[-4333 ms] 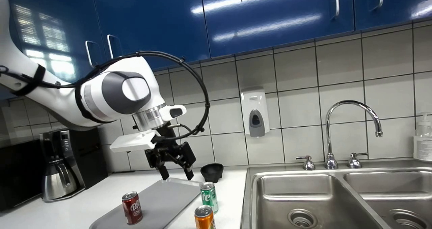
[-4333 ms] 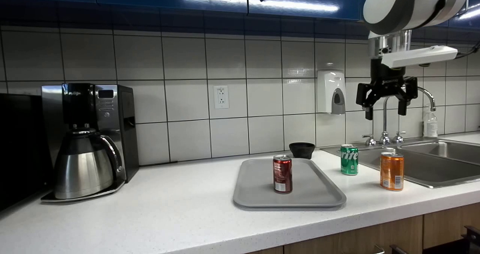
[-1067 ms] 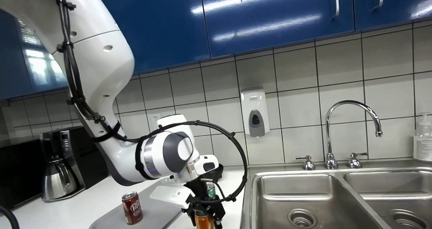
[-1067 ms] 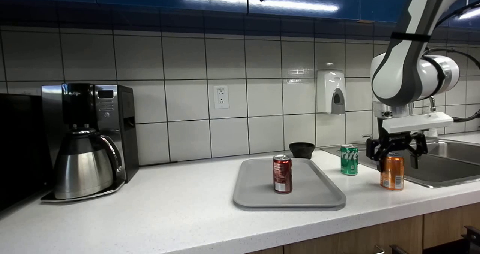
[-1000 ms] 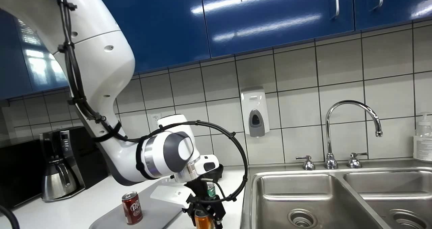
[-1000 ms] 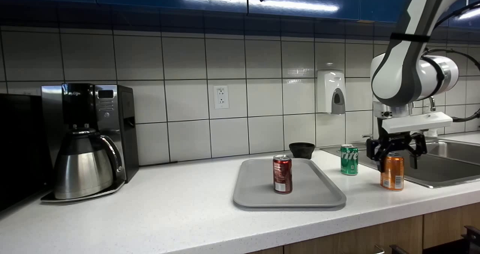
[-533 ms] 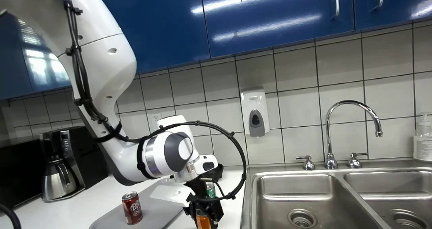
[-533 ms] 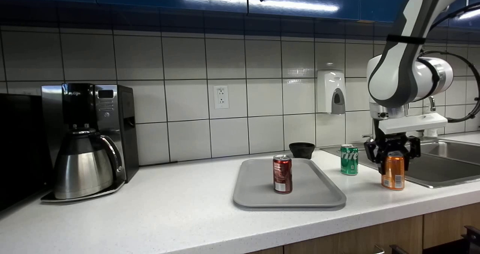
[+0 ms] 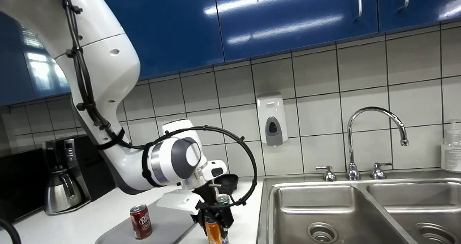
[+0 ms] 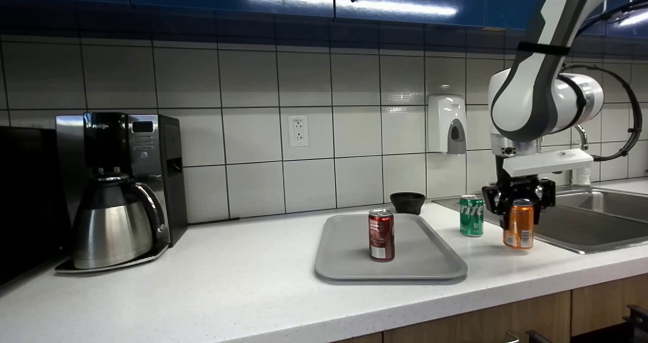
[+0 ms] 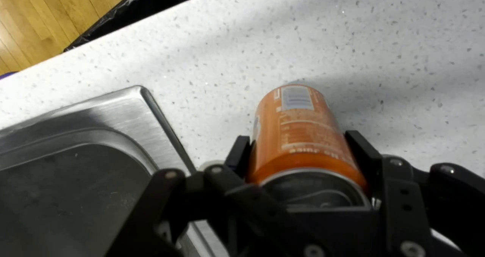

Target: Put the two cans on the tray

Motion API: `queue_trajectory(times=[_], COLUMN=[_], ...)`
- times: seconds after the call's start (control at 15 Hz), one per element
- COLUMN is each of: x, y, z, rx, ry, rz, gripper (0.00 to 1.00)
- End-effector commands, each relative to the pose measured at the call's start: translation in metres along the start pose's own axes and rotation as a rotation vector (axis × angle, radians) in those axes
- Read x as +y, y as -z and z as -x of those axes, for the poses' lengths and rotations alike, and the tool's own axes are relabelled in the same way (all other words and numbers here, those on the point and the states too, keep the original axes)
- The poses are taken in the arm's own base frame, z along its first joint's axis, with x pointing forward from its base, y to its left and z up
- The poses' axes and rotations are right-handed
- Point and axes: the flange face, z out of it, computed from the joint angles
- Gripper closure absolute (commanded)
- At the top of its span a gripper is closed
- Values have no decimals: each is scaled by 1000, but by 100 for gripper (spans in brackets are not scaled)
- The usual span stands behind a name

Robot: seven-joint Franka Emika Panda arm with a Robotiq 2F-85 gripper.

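My gripper [image 11: 300, 148] is shut on the orange can [image 11: 299, 124], one finger on each side of its upper part. The can hangs upright just above the counter, near the sink corner. In an exterior view the green can [image 10: 472, 216] stands on the counter between the held can and the tray. The arm hides most of that green can [image 9: 223, 198] in another exterior view. Flat on the counter lies the grey tray [image 10: 349, 242], left of both cans, with a dark red can [image 10: 381, 236] standing on it.
The steel sink [image 10: 582, 226] lies right behind the held can, its rim corner [image 11: 140, 92] close to my gripper. A black bowl [image 10: 407, 203] sits behind the tray by the tiled wall. Far left stands a coffee maker [image 10: 121, 191]. The counter's front edge [image 10: 496, 295] runs along the near side.
My gripper came down over the orange can and its fingers closed on it. Since then the can has risen slightly and shifted toward the tray. Green can, red can and tray are unmoved.
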Motion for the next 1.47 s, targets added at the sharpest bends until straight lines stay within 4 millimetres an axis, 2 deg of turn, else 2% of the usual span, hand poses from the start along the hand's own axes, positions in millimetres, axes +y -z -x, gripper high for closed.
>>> queue_trajectory(times=[0.0,0.4,0.6,1.07,1.4], x=[-14,-58,-89,-153,-183], y=[30,61,71,76,60], z=[-1,-4,-5,-7,-11], rx=[67,134,153,162,139], ry=[25,110,157,256,314], rz=[-19,-37,-56,-97,-99], gripper=[59,59,59,59,59])
